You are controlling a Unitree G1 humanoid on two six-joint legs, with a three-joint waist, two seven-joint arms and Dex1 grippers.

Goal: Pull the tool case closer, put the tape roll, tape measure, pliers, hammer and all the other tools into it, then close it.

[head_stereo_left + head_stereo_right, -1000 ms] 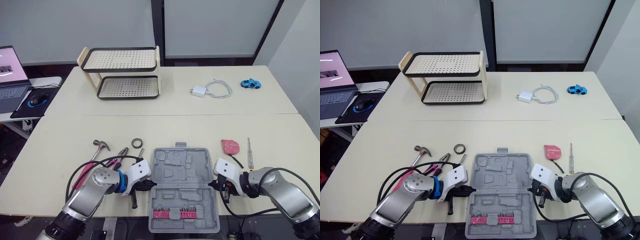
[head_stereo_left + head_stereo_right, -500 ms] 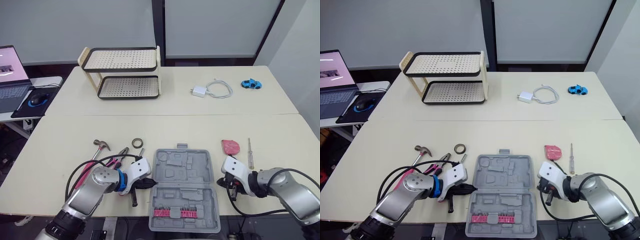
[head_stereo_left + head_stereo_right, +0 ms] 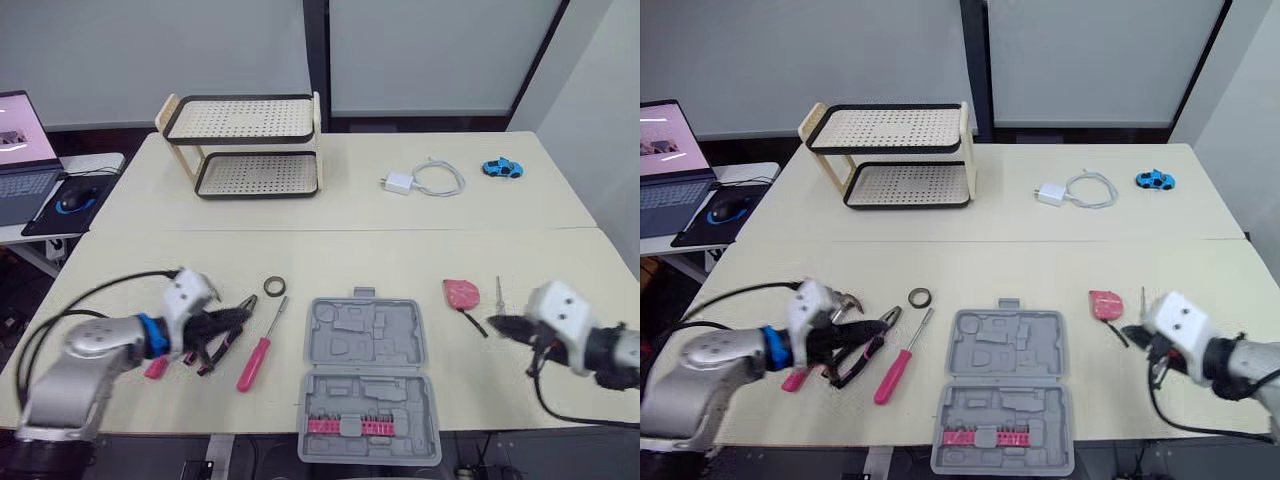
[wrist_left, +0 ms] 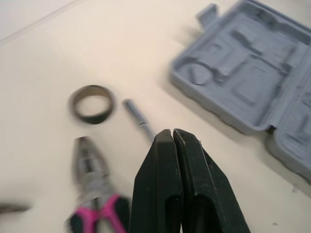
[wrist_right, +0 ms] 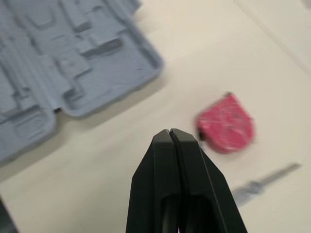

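Tool case [image 3: 365, 330] lying open at near centre of tabletop [image 3: 400, 250]. Left tool [image 4: 173, 135] pinched shut, empty, by pliers [image 4: 90, 170] left of case; right tool [image 5: 170, 133] shut too, near red tape measure [image 3: 460, 293]. Pliers stiff, likely weighty (steel jaws slick): better gripped across pink handles

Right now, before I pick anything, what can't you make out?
Hammer: mostly hidden behind left end effector, eye views.
Pliers: handles cut by the edge, left wrist view.
Slim screwdriver: blurred, right wrist view.
Bit strip in tool case: bits too small, eye views.
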